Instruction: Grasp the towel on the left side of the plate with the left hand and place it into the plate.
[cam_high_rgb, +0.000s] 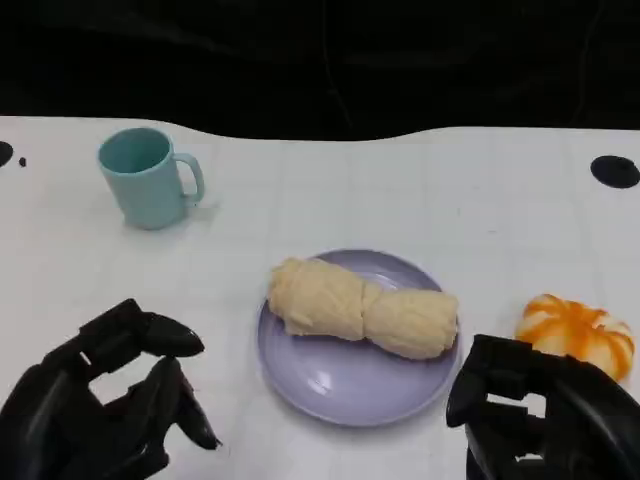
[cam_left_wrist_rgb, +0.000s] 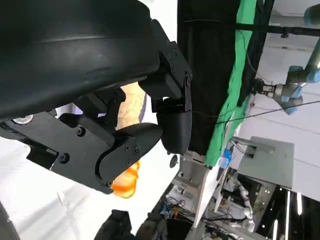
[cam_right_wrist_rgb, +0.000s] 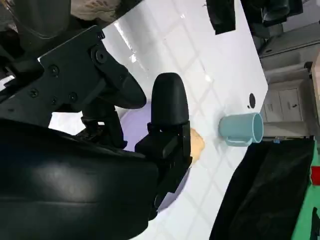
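A rolled cream towel (cam_high_rgb: 362, 309) lies across the lavender plate (cam_high_rgb: 330, 385) in the middle of the table. My left hand (cam_high_rgb: 105, 405) hovers at the lower left, a short way left of the plate, fingers only slightly apart and holding nothing. My right hand (cam_high_rgb: 545, 420) sits at the lower right beside the plate's right rim, fingers curled in with nothing in them. In the left wrist view the towel (cam_left_wrist_rgb: 131, 102) peeks out behind my left hand (cam_left_wrist_rgb: 125, 125). The right wrist view shows the plate (cam_right_wrist_rgb: 137, 120) and an end of the towel (cam_right_wrist_rgb: 197, 142) past my right hand (cam_right_wrist_rgb: 150, 130).
A light blue mug (cam_high_rgb: 146, 178) stands at the back left, also seen as the mug (cam_right_wrist_rgb: 242, 128) in the right wrist view. An orange-and-white pumpkin-shaped object (cam_high_rgb: 578, 333) lies right of the plate, close to my right hand. A black round mark (cam_high_rgb: 614, 171) sits at the far right.
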